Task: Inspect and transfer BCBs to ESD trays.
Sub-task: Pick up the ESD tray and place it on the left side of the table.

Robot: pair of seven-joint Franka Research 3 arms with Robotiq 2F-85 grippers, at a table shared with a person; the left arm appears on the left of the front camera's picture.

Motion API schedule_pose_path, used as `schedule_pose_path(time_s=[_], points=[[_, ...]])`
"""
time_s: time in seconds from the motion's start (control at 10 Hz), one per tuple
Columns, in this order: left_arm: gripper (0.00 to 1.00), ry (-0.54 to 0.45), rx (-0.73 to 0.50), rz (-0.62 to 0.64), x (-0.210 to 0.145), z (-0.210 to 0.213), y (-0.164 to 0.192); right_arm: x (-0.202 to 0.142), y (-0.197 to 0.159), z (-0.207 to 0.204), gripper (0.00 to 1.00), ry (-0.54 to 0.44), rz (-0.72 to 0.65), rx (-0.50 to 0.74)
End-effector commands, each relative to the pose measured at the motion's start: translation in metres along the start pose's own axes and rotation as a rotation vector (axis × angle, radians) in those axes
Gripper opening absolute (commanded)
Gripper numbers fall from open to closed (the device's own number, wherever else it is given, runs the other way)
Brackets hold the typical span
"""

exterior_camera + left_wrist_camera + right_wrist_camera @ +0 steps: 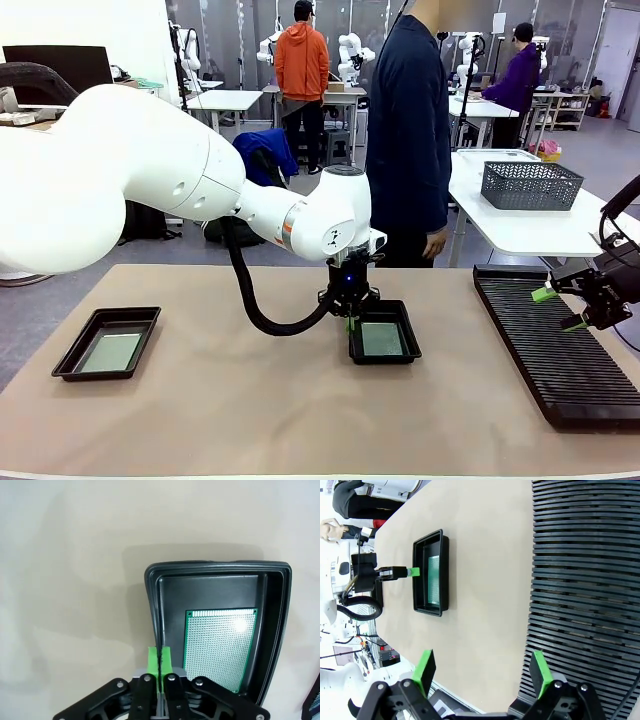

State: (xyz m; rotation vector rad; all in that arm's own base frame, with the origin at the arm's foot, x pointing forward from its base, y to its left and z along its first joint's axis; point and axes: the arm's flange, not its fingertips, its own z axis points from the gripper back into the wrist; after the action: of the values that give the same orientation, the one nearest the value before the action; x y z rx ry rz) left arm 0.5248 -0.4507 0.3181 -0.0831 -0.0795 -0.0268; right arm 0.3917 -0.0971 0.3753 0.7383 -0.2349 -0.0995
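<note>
Clenched left pincer (159,661) grips the tray's rim (152,605), board (220,647) lying just beside.

We find no legible text, label, brand, number or sign in any of the views. A small dark mark on the left arm's white wrist housing (333,240), just above the middle black tray (384,341), is too small for us to read. The perforated green board (220,647) inside that tray carries no readable print.
</note>
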Motion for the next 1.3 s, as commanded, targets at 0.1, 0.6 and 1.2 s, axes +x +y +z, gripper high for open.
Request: schedule_pose_path(time_s=[0.1,0.6,1.2], points=[[0.00,-0.058,-0.054,0.036,-0.005,0.002,0.014,-0.002,0.000,0.000,1.00,-0.002,-0.002,0.004],[0.00,0.000,-0.001,0.001,0.000,0.000,0.000,-0.002,0.000,0.000,1.00,-0.002,-0.002,0.004],[0.02,-0.043,-0.175,-0.041,0.001,-0.006,0.042,-0.002,0.000,0.000,1.00,-0.002,-0.002,0.004]])
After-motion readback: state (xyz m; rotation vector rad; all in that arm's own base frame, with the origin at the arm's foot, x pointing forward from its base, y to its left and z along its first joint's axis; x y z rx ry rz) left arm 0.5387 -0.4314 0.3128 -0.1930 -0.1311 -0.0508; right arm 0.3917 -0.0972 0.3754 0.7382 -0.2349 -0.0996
